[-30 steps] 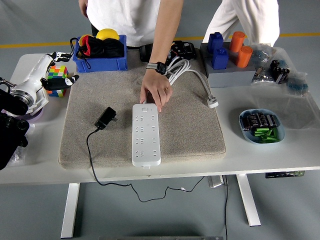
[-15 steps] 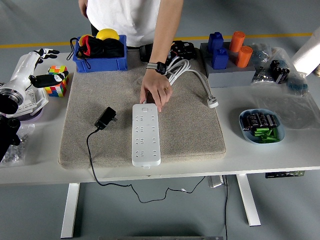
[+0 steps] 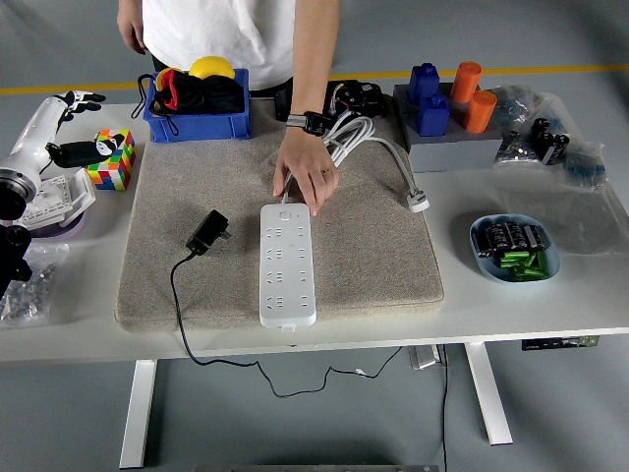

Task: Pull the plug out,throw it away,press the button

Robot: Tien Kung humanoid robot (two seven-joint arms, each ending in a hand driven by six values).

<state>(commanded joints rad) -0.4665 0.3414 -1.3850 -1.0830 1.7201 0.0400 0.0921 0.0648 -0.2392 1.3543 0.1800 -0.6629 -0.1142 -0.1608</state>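
You're looking down on a white table [image 3: 550, 305] w/ a grey felt mat [image 3: 373, 246] spread across its middle. A white power strip [image 3: 287, 264] lies lengthwise on the mat, near-centre, sockets up, nothing plugged in. The black plug adapter [image 3: 208, 232] lies on the mat just left of the strip, apart from it, prongs toward the strip; its black cable [image 3: 182, 315] loops off the mat's front edge & hangs below the table. A person stands at the far side; their hand [image 3: 305, 177], a watch on the wrist, reaches down onto the mat w/ fingertips [image 3: 313, 206] resting at the strip's far end, where the button would be; can't tell if it's being pressed. Your left hand [image 3: 74, 123] sits at the far left edge, raised over the table, white forearm shell angled up, dark fingers loosely apart, holding nothing, just beside a colourful puzzle cube [image 3: 110, 159]. Right arm isn't visible. Behind the mat: a blue bin [image 3: 197, 123] w/ yellow, red & black items, a coiled white cable [image 3: 369, 143] whose end lies on the mat's right part, and a grey block [image 3: 452, 147] carrying blue & orange pieces. At right, a light-blue dish [image 3: 486, 264] holds batteries.
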